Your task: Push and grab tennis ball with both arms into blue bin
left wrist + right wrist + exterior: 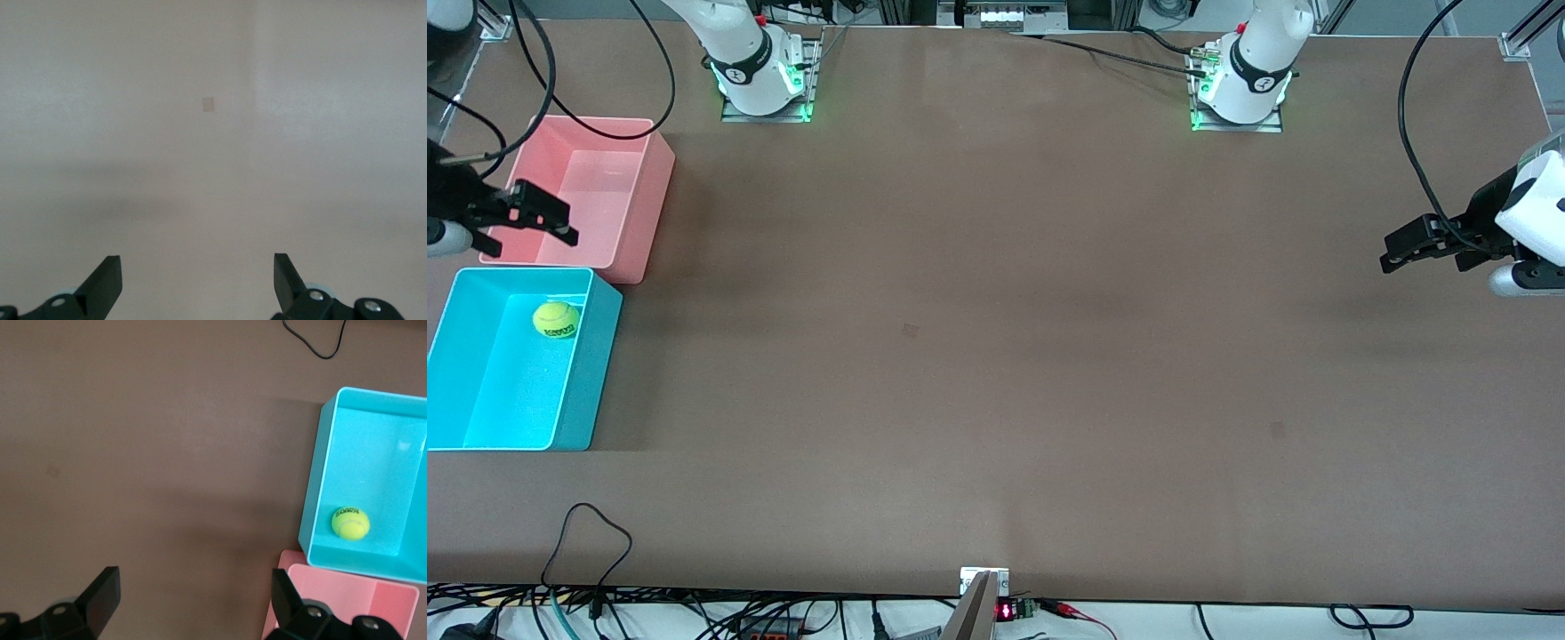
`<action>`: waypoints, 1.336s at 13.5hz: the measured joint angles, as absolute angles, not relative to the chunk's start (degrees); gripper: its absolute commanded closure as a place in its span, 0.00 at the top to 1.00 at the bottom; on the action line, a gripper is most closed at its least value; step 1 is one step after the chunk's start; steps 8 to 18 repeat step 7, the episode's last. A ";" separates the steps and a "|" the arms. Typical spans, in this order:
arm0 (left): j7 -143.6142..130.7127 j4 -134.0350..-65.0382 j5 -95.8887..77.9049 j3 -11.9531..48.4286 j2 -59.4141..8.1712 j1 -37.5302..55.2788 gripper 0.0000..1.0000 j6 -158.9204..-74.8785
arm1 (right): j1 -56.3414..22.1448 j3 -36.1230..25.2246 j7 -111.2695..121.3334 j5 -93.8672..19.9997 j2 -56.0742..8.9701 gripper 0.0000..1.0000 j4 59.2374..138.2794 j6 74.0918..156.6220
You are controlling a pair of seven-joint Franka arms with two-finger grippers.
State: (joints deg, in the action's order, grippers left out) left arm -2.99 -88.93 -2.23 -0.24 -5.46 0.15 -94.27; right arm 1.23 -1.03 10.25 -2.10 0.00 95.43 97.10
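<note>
Tennis ball (pixel 557 320) already sits in blue bin (pixel 560 418), at about 1 o'clock of its floor, near the pink bin (pixel 645 222). Light, fuzzy, springy, rolls easily; pinch across its middle. Right tool (pixel 560 224) over pink bin, empty, jaws spread. Left tool (pixel 1392 253) waits over bare worktop (pixel 996 356), jaws spread.

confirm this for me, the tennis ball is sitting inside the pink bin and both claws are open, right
Not quite. The tennis ball sits inside the blue bin, not the pink bin beside it; the front view and the right wrist view both show this. The left claw and right claw are indeed open.
</note>
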 measured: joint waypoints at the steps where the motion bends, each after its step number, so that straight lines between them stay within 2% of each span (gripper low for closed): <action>1: -2.99 -88.93 -2.24 -0.24 -5.46 0.15 1.00 -94.27 | 1.23 -0.64 9.16 -2.10 0.40 1.00 95.24 96.23; 18: -2.99 -88.93 -2.24 0.29 -5.39 0.56 1.00 -94.15 | 1.23 -0.29 7.91 -1.99 0.13 1.00 94.74 93.85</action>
